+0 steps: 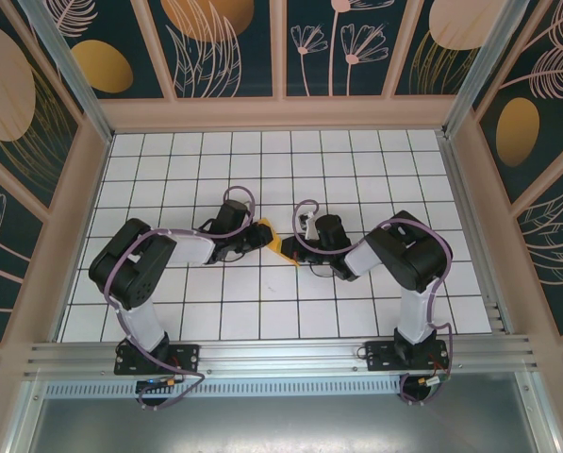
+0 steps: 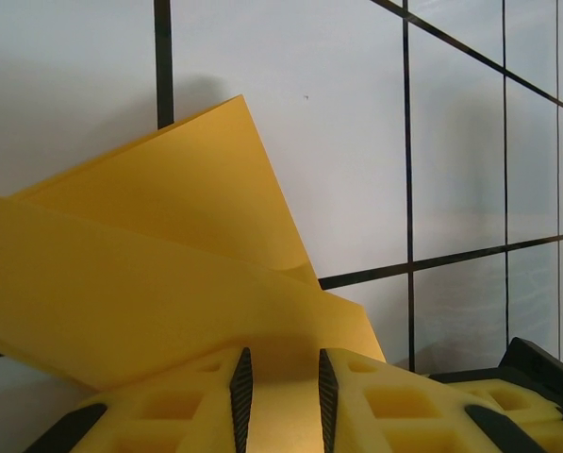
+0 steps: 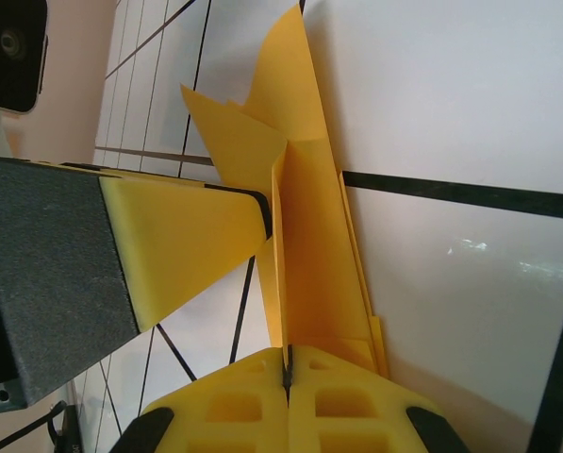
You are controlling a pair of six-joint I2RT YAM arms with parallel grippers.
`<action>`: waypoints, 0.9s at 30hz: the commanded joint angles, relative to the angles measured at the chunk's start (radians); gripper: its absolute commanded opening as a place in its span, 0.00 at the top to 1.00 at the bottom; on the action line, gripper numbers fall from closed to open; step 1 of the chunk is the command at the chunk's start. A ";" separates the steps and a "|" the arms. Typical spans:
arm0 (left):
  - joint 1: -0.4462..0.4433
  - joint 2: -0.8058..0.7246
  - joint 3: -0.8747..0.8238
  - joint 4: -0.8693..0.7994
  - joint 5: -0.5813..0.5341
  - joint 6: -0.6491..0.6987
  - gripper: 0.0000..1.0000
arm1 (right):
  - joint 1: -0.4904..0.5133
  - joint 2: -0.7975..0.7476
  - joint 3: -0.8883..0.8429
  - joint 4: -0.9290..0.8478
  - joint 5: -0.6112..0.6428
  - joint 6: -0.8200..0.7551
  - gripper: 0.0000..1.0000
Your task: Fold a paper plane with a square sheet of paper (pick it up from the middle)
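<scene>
White gridded desk [image 1: 356,179], walled on three sides. I see the yellow paper [image 1: 279,243], partly folded, at centre, mostly hidden by both wrists. Right end effector [image 3: 287,373], at its 3 o'clock, is clamped on an upright fold. Left end effector [image 2: 283,377], at 9 o'clock: pads slightly apart, paper across the gap; I cannot tell whether it grips.

The top camera sits high behind the arm bases [image 1: 157,357] and looks steeply down over the whole tiled table [image 1: 262,160]. The left wrist camera faces right and the right wrist camera faces left, both low and very near the folded paper [image 2: 168,274] at mid-table, which all three views share.
</scene>
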 commanded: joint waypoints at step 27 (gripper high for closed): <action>-0.002 0.069 0.054 -0.125 -0.036 0.036 0.71 | -0.040 -0.154 0.098 -0.484 -0.076 -0.172 0.76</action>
